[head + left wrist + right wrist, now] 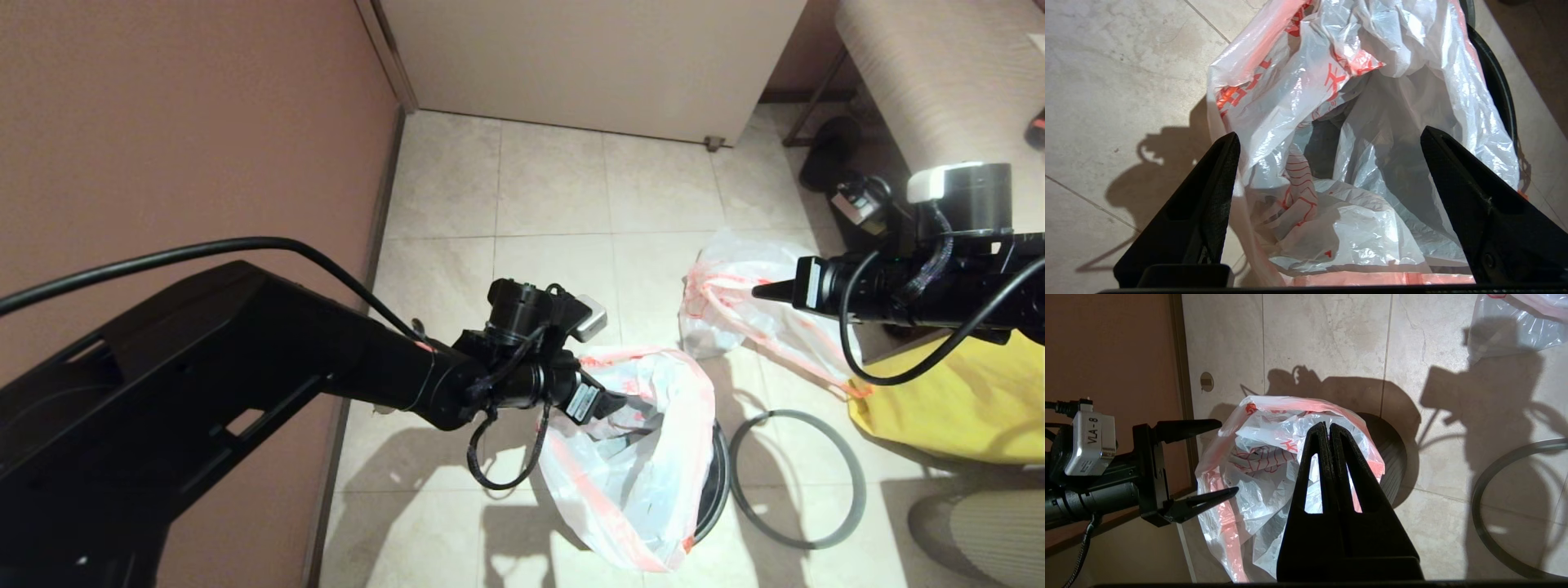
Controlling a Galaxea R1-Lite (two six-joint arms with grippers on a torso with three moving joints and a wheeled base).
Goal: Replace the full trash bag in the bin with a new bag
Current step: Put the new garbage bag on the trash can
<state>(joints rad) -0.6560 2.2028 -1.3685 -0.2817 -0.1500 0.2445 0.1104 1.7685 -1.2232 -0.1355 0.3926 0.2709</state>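
Observation:
The new bag [645, 457], limp and translucent with a pink-red hem, sits crumpled in the black bin [718, 482] and spills over its near side. My left gripper [612, 404] hovers at the bag's mouth, open. In the left wrist view the left gripper [1329, 131] straddles a wall of the new bag [1372, 81] without pinching it, and the bin [1498, 90] rim shows behind. The full trash bag [735, 302] lies on the floor beyond the bin. My right gripper [759, 290] hangs shut and empty above it.
The grey hoop [860, 486] lies flat on the tiles right of the bin. A yellow fabric bag [963, 400] sits further right, under my right arm. A brown wall runs along the left, and a white door stands at the back.

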